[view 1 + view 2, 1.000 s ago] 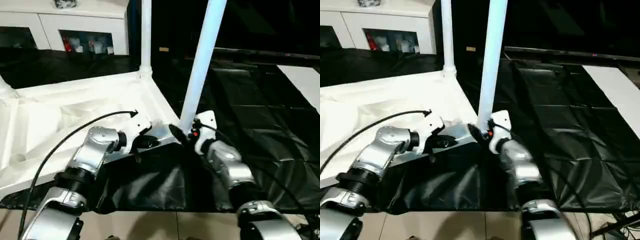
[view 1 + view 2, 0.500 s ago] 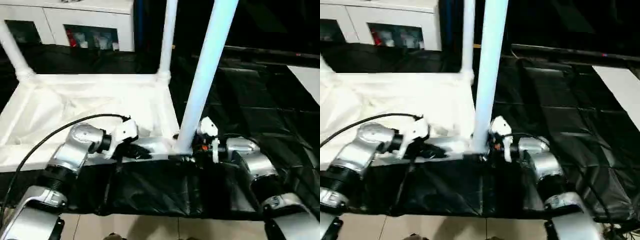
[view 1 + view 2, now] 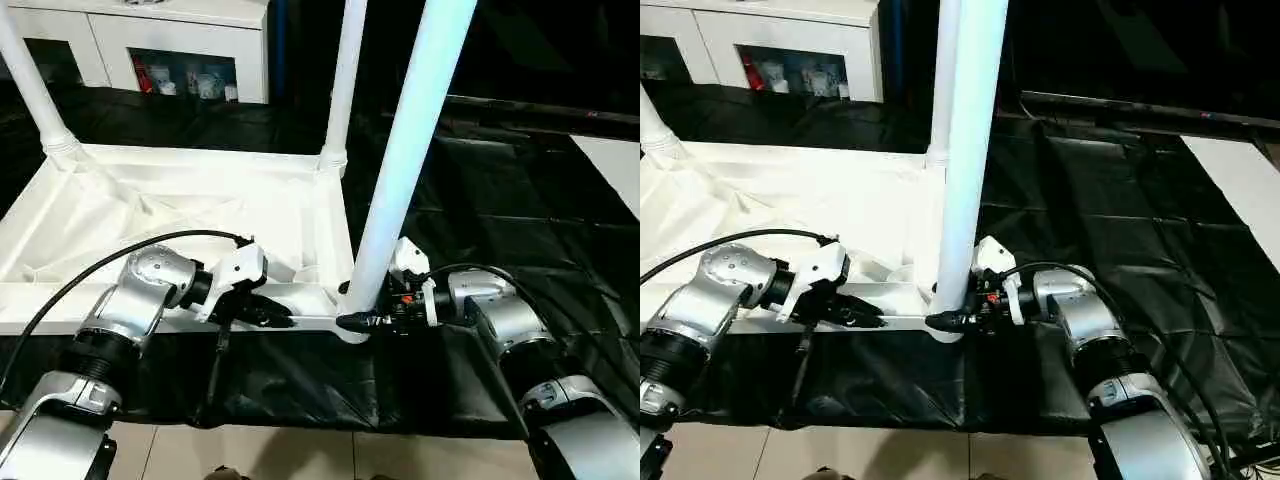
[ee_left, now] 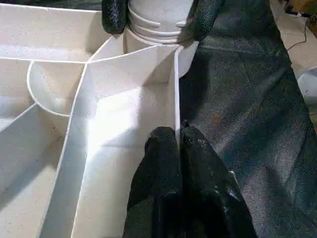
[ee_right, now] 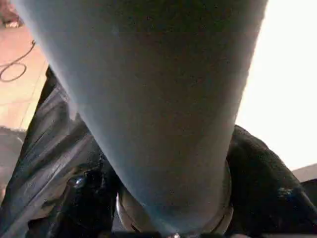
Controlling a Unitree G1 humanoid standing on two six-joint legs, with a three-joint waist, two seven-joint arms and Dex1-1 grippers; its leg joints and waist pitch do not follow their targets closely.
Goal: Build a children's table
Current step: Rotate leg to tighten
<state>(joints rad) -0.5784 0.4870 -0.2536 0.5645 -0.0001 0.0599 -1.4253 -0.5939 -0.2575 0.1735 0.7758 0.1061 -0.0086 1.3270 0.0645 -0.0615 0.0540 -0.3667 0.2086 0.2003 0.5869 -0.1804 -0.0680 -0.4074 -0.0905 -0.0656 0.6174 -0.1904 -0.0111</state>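
The white table top (image 3: 170,215) lies ribbed side up on the black-covered work table. Three white legs stand in its corner sockets: far left (image 3: 30,90), far right (image 3: 341,90) and near right (image 3: 410,150), which leans slightly. My right gripper (image 3: 360,320) is shut on the near right leg's base, a finger (image 5: 270,193) on each side of the tube (image 5: 158,99). My left gripper (image 3: 265,315) is shut on the top's thin near rim wall (image 4: 176,89), just left of that corner. The left wrist view also shows the right gripper's fingertips (image 4: 114,12) around the leg's base.
The black cover (image 3: 500,200) stretches to the right and back. A white sheet (image 3: 615,165) lies at its far right. A white cabinet (image 3: 150,40) stands behind. The work table's near edge and the tiled floor (image 3: 300,455) are just below my forearms. A black cable (image 3: 100,270) arcs over the left arm.
The top has been turned, so it now looks square-on. My right forearm has swung round to reach the leg's base from the right. Both grips have held.
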